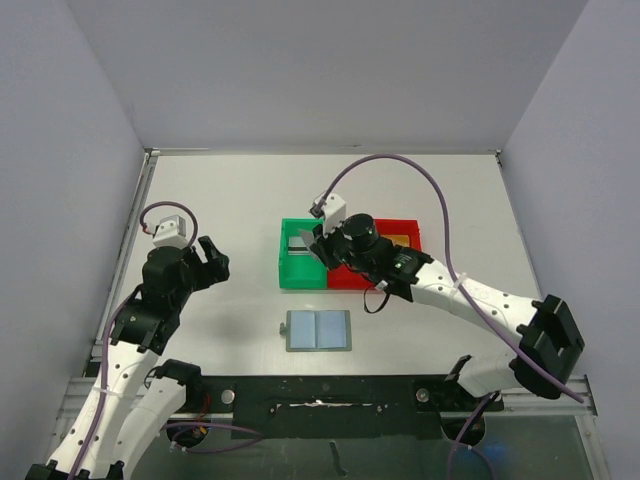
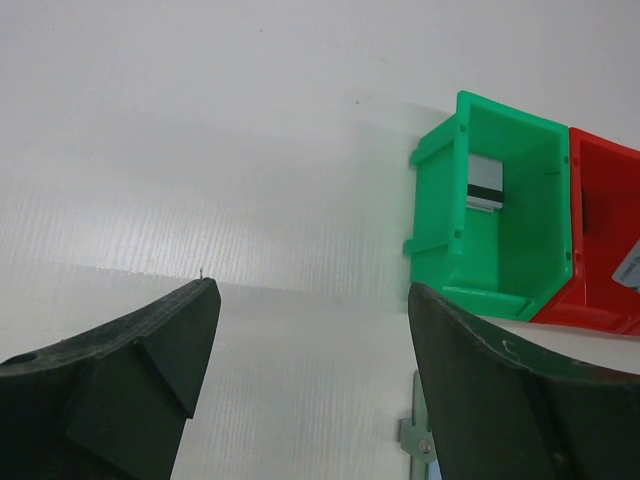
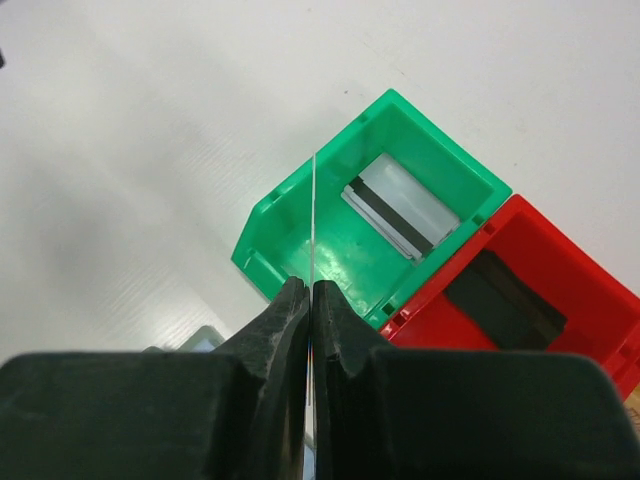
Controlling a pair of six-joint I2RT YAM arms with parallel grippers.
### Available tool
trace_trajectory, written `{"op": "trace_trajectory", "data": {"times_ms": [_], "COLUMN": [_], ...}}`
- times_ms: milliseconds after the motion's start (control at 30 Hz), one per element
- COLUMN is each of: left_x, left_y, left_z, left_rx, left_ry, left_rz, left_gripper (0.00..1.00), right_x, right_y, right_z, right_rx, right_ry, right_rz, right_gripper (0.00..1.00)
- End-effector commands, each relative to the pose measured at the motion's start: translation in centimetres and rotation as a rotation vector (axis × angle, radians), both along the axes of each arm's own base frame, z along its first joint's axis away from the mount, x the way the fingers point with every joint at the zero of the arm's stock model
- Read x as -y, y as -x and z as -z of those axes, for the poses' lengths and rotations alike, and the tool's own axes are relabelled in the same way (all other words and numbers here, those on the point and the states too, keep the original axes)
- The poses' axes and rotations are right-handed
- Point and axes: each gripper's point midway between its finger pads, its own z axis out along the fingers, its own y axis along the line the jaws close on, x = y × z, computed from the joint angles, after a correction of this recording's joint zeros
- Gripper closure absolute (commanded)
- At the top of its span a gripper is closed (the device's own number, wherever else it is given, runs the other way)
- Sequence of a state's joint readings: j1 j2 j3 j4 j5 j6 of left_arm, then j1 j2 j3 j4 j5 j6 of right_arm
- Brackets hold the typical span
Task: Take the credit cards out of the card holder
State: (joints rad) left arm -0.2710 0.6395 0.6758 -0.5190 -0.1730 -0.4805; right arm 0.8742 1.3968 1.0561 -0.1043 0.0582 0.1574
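Right hand (image 3: 311,287) is clenched on a credit card (image 3: 314,215) (edge-on, just a thin line) above the green bin (image 1: 300,279). A second card (image 3: 400,207) lies inside the bin. Card holder (image 1: 318,330) lies open on the tabletop (image 1: 220,200), near the arm bases. Left hand (image 1: 214,256) is spread wide, holding nothing.

white table (image 1: 225,200), bins (image 1: 300,280), card holder (image 1: 318,330)

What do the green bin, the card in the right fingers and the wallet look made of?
Green bin: hard moulded plastic, glossy; ribbed walls, bright reflections on its floor. Card: probably thin stiff plastic; seen edge-on, it stands straight out of the right fingers without sagging. Wallet: grey-green border, pale inner panels; too small to tell the material.
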Motion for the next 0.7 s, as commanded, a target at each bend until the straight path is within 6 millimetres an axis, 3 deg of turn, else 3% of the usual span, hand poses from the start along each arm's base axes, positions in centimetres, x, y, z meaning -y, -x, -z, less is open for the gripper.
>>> {"op": "trace_trajectory", "data": {"times_ms": [0,367,667], "left_x": [-0.2,-0.8,-0.9], "left_y": [-0.8,-0.6,-0.6], "left_z": [-1.8,-2.2,-2.1], "left_rx": [0.075,0.096,0.093], "left_ry": [-0.002,-0.005,-0.006], "left_rz": [-0.009,-0.035,-0.042], "left_gripper": [0.25,0.25,0.25], "right_x": [-0.5,-2.5,-2.9], "right_y": [-1.9,-5.5,-7.9], "right_z": [-0.8,1.8,5.3], "right_rx": [0.077,0.158,0.212], "right_ry": [0.083,0.344,0.525], "right_rz": [0.005,-0.096,-0.183], "right_gripper": [1.0,1.0,1.0]}}
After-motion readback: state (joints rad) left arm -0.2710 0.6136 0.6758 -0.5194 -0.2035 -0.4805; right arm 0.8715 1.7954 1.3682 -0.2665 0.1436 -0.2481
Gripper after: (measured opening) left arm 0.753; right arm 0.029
